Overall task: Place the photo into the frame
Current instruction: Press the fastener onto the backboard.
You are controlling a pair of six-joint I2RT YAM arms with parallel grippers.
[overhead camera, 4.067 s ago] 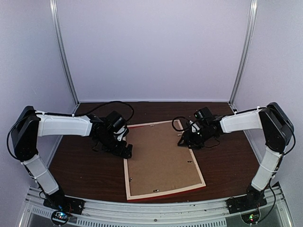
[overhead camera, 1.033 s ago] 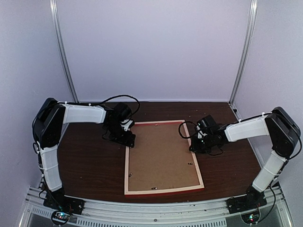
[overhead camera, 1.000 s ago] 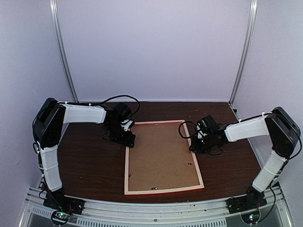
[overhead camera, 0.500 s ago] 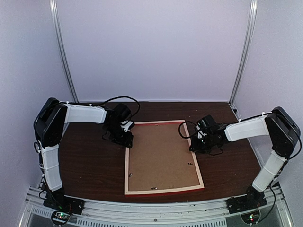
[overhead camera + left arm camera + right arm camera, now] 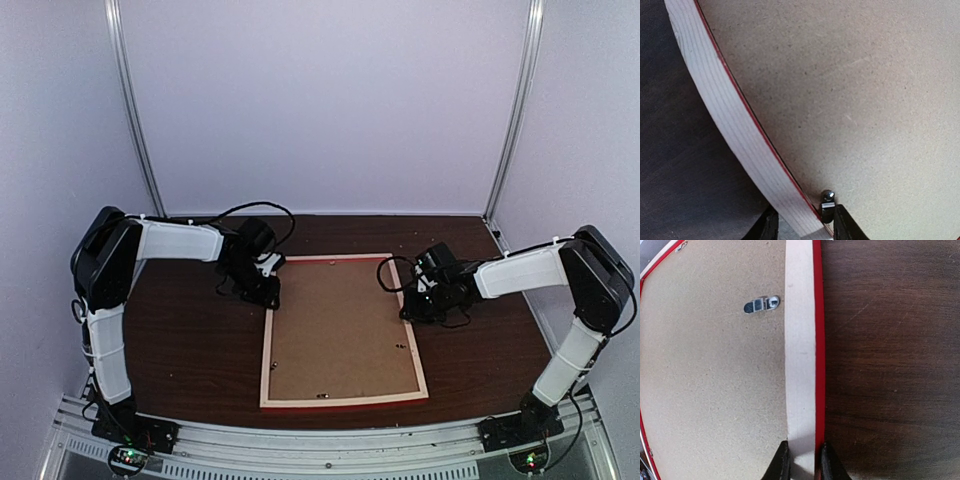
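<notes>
Midway between the two arms the frame (image 5: 345, 399) lies flat, back side up, so I see its pale wooden strips with only a thin red line along the outer edge. A brown backing board (image 5: 340, 330) fills the whole opening, and the photo is nowhere in my views; whether it lies under the board I cannot tell. The left gripper (image 5: 805, 227) is at the frame's far left corner. Only its fingertips (image 5: 767, 229) poke into the bottom of the wrist view, and they sit loosely on either side of the curved-looking strip, not clamped on it as far as that cut-off view lets me judge. A small metal stud (image 5: 827, 196) shows just beside the inner fingertip, too close and blurred for me to name. The right gripper (image 5: 804, 462) straddles the right strip towards its far end, its fingertips (image 5: 781, 462) pinching the wood from inside and outside. A little metal tab (image 5: 761, 304) rests on the board near that strip. From overhead both wrists hide the contact points. The frame rests on a dark wooden table (image 5: 190, 350), enclosed by plain pale walls (image 5: 320, 100).
</notes>
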